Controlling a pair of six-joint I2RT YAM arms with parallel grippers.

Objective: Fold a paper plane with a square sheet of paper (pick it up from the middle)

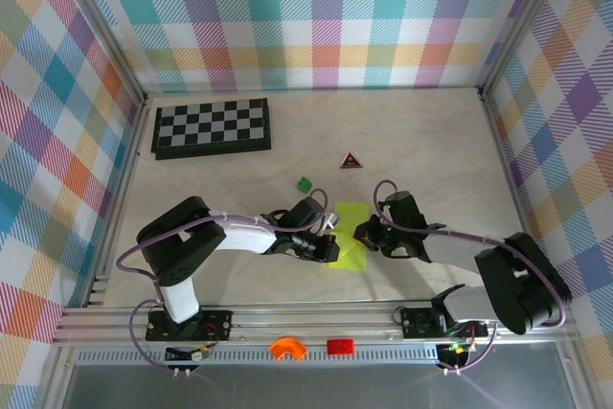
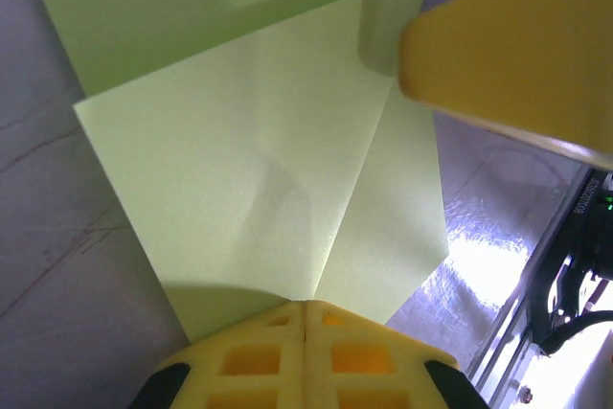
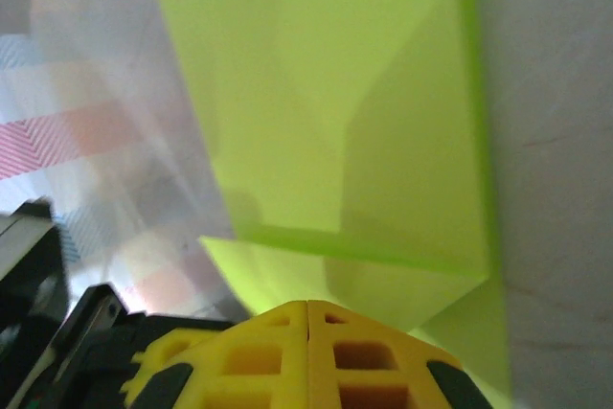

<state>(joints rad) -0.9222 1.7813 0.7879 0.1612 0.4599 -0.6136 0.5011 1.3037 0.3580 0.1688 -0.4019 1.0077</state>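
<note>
Left claw (image 1: 324, 244) and right claw (image 1: 368, 232) both down on the paper plane (image 1: 351, 211), mid-fold

Both pairs of yellow fingers look closed tip to tip, resting on the lime sheet at the near middle of the tabletop (image 1: 431, 141). Can't tell if either actually has paper pinched. Left wrist view has a diagonal crease running right up to the left claw (image 2: 306, 308), and the right wrist view shows a flap folded over. Looks half done to me, way too wide for a dart. Next move probably needs one claw pinning the sheet while the other brings an edge to the centre crease, lined up or it'll go crooked.
</note>
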